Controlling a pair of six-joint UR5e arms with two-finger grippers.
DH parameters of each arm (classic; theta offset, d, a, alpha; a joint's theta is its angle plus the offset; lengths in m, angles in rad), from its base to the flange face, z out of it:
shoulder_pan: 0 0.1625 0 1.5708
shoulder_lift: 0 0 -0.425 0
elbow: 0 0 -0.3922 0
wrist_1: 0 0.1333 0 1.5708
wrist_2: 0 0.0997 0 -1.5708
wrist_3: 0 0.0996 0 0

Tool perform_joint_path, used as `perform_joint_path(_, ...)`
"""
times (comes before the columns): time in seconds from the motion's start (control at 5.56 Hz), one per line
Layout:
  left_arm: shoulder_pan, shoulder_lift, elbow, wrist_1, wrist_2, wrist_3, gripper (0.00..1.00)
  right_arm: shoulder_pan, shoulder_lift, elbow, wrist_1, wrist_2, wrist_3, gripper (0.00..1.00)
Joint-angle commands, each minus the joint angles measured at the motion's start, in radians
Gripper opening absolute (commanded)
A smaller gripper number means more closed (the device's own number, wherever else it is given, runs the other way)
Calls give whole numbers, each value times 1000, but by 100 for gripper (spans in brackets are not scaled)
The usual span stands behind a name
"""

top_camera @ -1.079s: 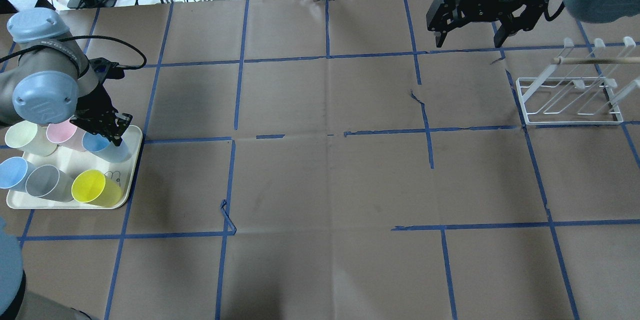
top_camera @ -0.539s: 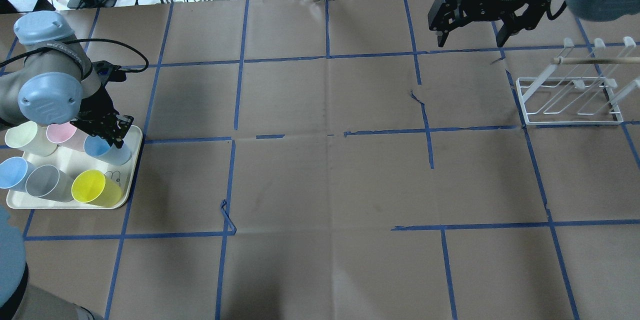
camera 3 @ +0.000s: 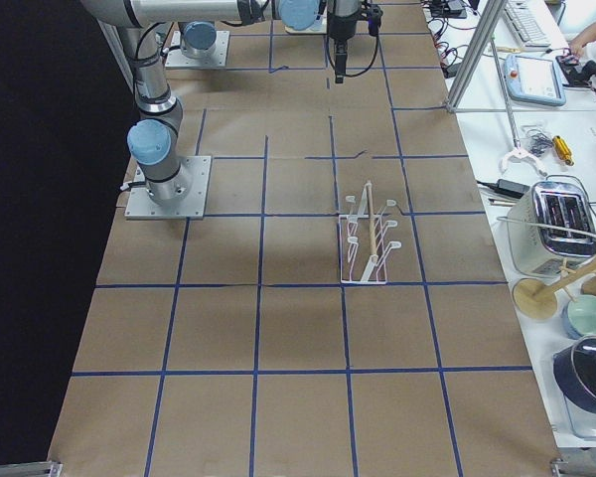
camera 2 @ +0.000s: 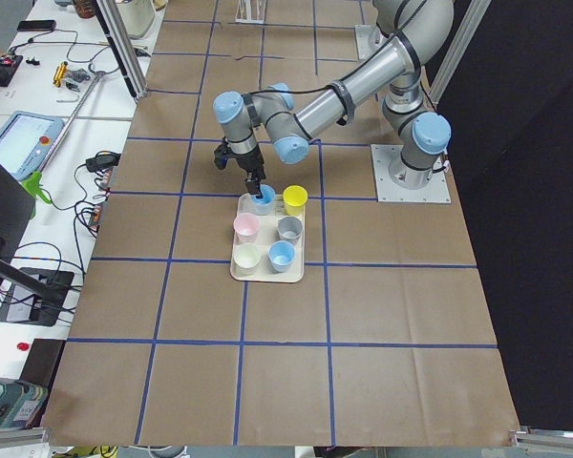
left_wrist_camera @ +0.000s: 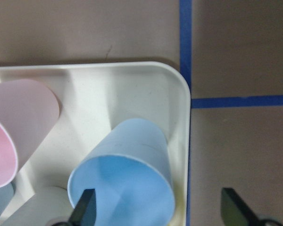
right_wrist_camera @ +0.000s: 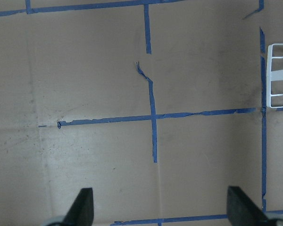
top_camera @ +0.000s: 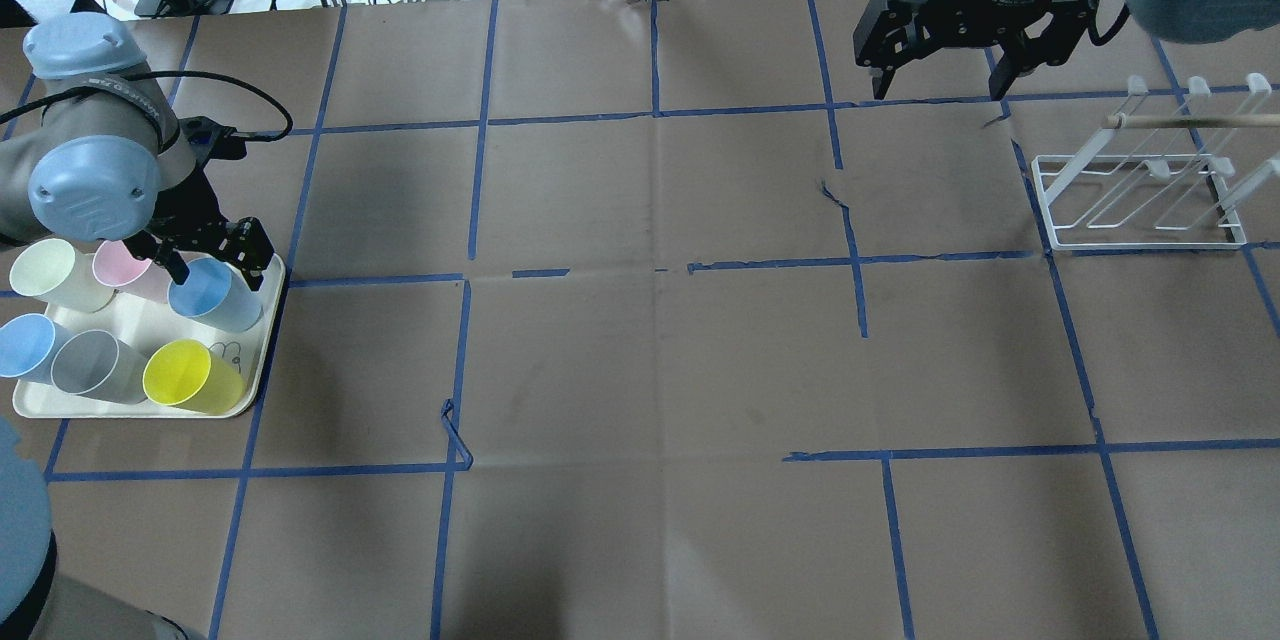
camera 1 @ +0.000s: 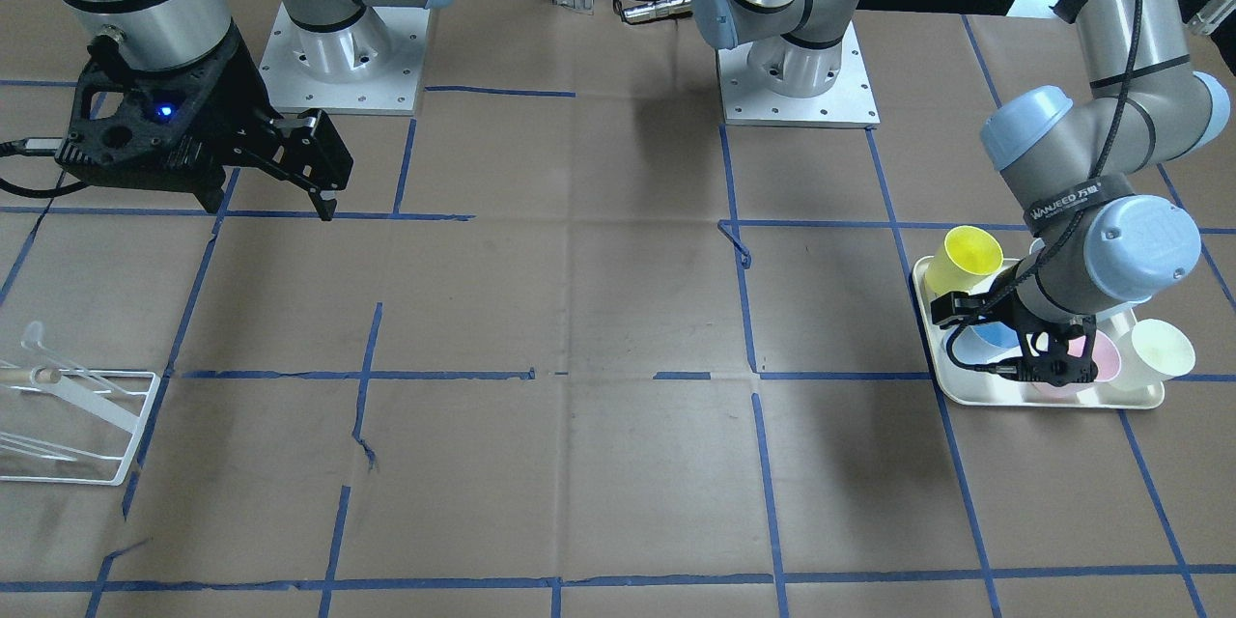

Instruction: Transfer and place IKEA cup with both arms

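Two grippers, both wide open: the left gripper [left_wrist_camera: 158,212] straddles the near wall of the IKEA cup [left_wrist_camera: 127,174], which stands in the tray [left_wrist_camera: 132,80] on the left side of the desk [top_camera: 650,370]; the right gripper [top_camera: 940,85] holds nothing.

In the front-facing view the left arm [camera 1: 1130,251] covers most of the IKEA cup [camera 1: 995,338] and part of the pink cup [camera 1: 1106,357]. In the left wrist view the bottom edge cuts off all but the jaw tips of the left gripper [left_wrist_camera: 159,206]. In the overhead view the right edge crops the rack [top_camera: 1150,245].
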Motion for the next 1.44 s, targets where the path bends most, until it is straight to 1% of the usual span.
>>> perform_joint_path(0.0, -57, 138, 20, -138, -48, -29, 93, 0, 1, -3, 32, -3, 2, 100)
perform_joint_path(0.18, -136, 198, 87, -264, -134, -82, 93, 0, 1, -4, 32, -1, 2, 100)
perform_joint_path(0.36, -234, 205, 211, -395, -142, -226, 93, 0, 1, -3, 32, 3, 0, 100)
perform_joint_path(0.54, -332, 213, 295, -468, -141, -347, 93, 0, 1, -3, 32, 5, 0, 100)
perform_joint_path(0.72, -388, 235, 313, -470, -144, -400, 97, 0, 1, -3, 32, 5, 0, 100)
perform_joint_path(0.9, -398, 293, 312, -464, -163, -393, 98, 0, 1, -3, 32, 5, 0, 100)
perform_joint_path(1.08, -398, 300, 284, -408, -162, -397, 98, 0, 1, -3, 32, 5, 0, 100)
perform_joint_path(1.26, -399, 321, 275, -407, -164, -408, 98, 0, 1, -3, 32, 5, 0, 100)
